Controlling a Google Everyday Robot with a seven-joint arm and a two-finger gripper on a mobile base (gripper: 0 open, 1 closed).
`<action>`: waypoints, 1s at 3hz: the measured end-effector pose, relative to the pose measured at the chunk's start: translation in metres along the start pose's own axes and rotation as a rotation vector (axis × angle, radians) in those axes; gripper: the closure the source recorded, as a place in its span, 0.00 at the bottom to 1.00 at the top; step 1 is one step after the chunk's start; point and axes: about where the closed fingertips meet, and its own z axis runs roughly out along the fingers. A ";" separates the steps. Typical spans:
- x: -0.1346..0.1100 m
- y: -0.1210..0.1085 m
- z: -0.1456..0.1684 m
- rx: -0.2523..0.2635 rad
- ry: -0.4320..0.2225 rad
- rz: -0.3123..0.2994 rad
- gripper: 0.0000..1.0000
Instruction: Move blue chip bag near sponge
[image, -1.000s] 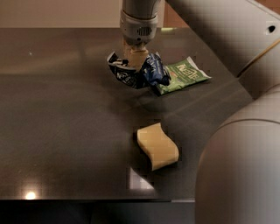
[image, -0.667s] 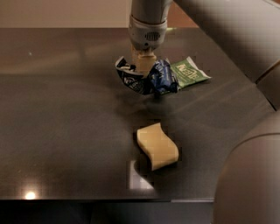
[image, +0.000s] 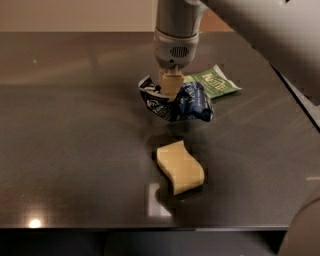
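The blue chip bag (image: 180, 102) is crumpled, dark navy with white lettering. My gripper (image: 170, 86) comes down from above and is opening at the bag's middle, letting it go just above the dark table (image: 75, 125). The sponge (image: 180, 166), a pale yellow block with wavy sides, lies on the table just below and in front of the bag, a short gap apart.
A green chip bag (image: 215, 82) lies flat on the table just behind and right of the blue bag. My arm's pale body fills the upper right and the lower right corner. The table's front edge runs along the bottom.
My gripper has carried the blue chip bag to the right and nearer to the sponge. The sponge and green bag have not moved.
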 end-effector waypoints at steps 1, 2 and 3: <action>-0.001 0.018 -0.003 -0.014 -0.003 0.027 0.60; 0.001 0.033 -0.001 -0.033 -0.005 0.050 0.36; 0.001 0.044 0.002 -0.068 -0.016 0.050 0.13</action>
